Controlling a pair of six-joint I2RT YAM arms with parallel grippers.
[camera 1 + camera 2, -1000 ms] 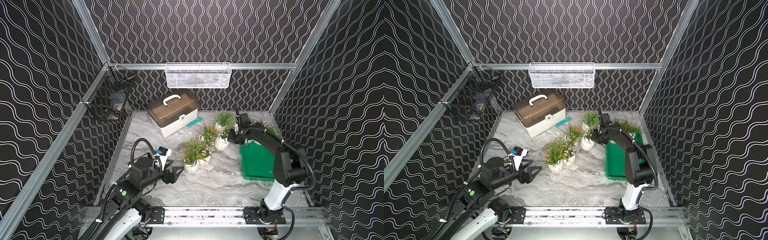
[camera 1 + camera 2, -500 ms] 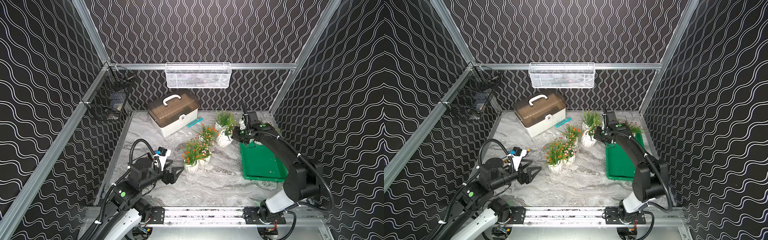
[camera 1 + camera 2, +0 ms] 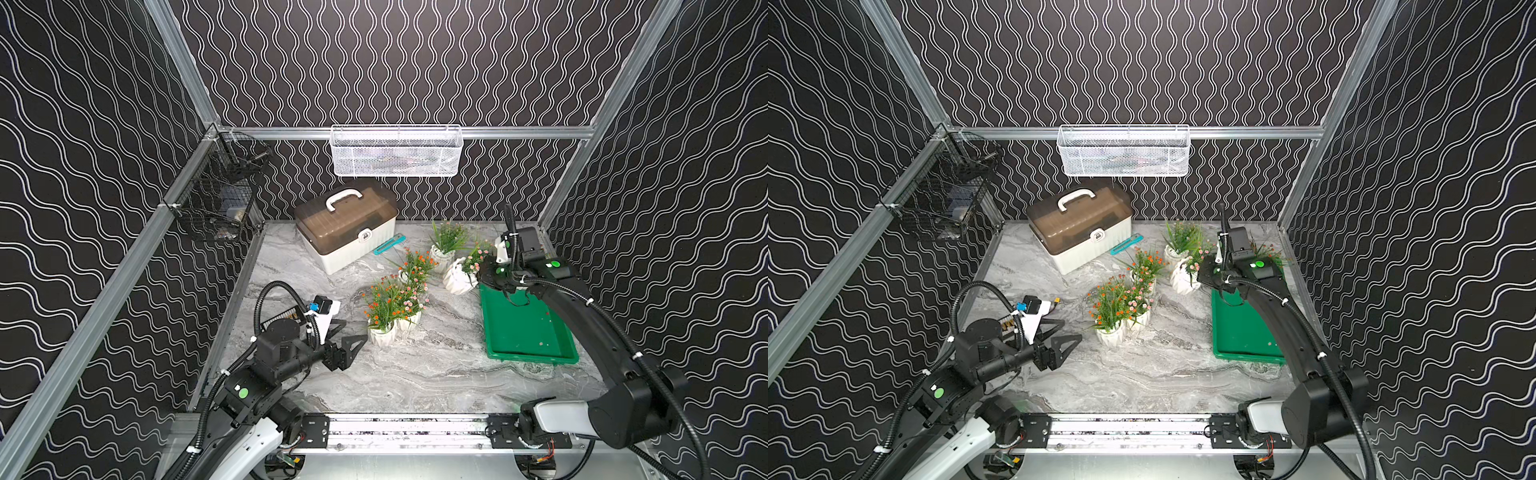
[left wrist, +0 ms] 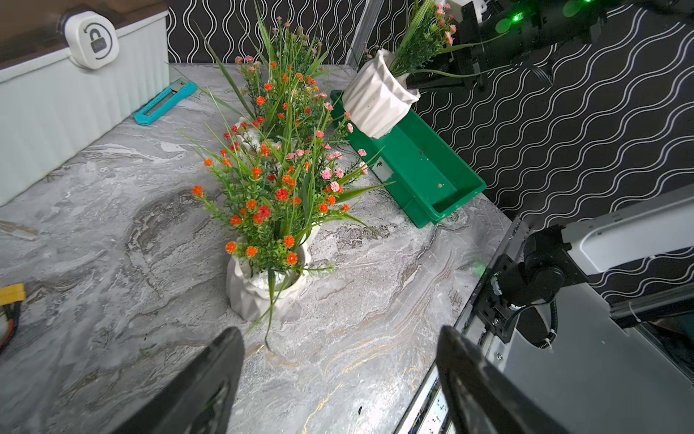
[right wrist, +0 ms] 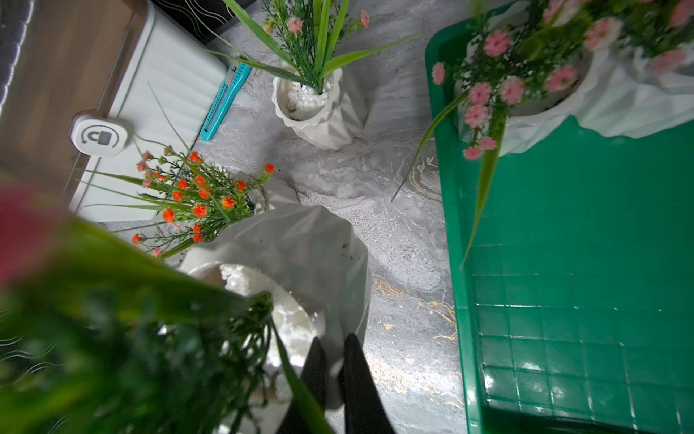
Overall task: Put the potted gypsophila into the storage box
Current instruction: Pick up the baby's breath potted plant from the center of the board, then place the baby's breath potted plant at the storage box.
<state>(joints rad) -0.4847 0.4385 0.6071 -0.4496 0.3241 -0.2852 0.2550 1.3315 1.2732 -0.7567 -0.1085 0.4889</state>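
Left wrist view, my left claw [image 4: 340,332] spread wide above the counter [image 4: 112,263], orange-flowered potted gypsophila [image 4: 259,293] just beyond its tips, untouched, farther off my right claw [image 4: 415,82] pinching the rim of a tilted pink-flowered pot [image 4: 377,99], just beside the green storage box [image 4: 443,176].

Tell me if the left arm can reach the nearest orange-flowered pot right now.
Probably yes: the left tool is open, aimed at the orange-flowered pot, with only bare marble tabletop between them.
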